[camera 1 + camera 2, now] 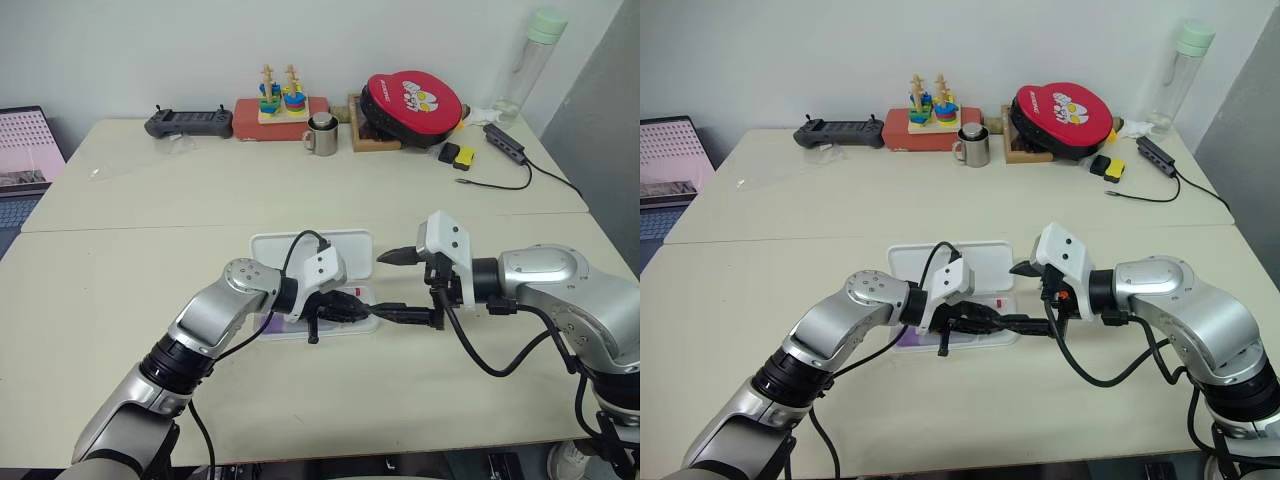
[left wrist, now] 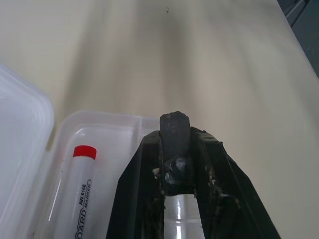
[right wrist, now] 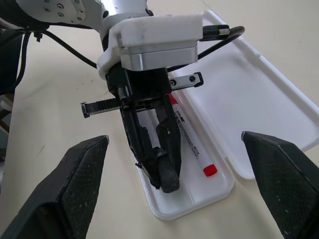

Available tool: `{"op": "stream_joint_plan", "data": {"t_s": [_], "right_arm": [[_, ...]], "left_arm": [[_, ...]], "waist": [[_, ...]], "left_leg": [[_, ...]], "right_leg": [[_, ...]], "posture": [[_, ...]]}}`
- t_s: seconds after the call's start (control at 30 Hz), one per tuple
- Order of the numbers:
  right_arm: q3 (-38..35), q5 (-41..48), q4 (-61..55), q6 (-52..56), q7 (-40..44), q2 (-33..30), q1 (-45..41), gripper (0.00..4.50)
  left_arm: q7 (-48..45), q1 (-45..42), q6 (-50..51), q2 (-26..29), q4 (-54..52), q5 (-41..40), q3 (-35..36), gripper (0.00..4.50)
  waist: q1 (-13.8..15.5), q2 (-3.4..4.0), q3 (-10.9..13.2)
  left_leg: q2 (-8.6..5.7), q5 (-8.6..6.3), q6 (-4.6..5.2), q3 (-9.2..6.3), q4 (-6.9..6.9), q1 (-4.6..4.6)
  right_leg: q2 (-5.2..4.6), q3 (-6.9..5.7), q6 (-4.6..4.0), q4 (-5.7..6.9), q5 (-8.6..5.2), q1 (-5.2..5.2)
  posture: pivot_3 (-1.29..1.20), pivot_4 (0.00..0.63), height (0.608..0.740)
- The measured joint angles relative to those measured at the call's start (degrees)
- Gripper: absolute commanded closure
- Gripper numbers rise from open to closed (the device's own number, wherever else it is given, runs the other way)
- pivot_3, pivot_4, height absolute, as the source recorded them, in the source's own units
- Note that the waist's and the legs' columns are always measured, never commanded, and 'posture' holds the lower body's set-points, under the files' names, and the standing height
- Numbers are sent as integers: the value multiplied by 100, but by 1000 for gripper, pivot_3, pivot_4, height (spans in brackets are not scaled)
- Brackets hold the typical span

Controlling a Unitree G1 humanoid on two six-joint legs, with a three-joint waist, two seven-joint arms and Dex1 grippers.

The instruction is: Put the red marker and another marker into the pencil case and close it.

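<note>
Right wrist view: red marker (image 3: 192, 144) lies inside the open pencil case (image 3: 259, 94). Left tool (image 3: 167, 177), pinching a dark stubby object, hovers over the case; right tool (image 1: 408, 285) is spread. Next: release, then close lid.

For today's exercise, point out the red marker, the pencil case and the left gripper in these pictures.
red marker (image 3: 188, 141), right wrist view, on its white barrel.
pencil case (image 3: 259, 89), right wrist view, on the bare open lid.
left gripper (image 2: 175, 130), left wrist view, at its shut fingertips.
</note>
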Motion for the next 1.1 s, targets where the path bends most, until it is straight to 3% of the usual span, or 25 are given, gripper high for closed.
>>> {"op": "stream_joint_plan", "data": {"t_s": [0.13, 0.73, 0.9, 1.1], "right_arm": [[7, 39, 0, -1, -48, 10, 0, 0], [8, 49, 65, -103, -225, 170, -33, 0], [18, 14, 593, -342, -190, 399, -428, 0], [170, -550, 2583, -957, -282, 1267, -1921, 0]], "left_arm": [[-44, 30, -2, 0, -31, 86, -15, 4016], [-61, 32, 0, -111, -25, 112, 151, 80], [421, 130, 552, -147, -477, -582, 1341, 12], [1251, 874, 1482, 181, -1524, -1557, 3170, 12]], "waist": [[15, 0, 0], [59, 0, 0], [34, 0, 0], [-95, 0, 1]], "left_leg": [[0, 0, 0, 0, 0, 0], [0, 0, 0, 2, 1, 1], [3, 0, 0, 7, 0, 4], [8, 0, 0, 8, -5, 11]], "right_leg": [[0, -1, 0, 0, 0, 0], [0, -2, 0, 1, 0, 0], [2, 0, 0, 2, 0, -2], [5, 4, -1, 3, 0, -3]], "posture": [[0, 150, 740], [0, 150, 740], [0, 150, 740], [0, 150, 740]]}}
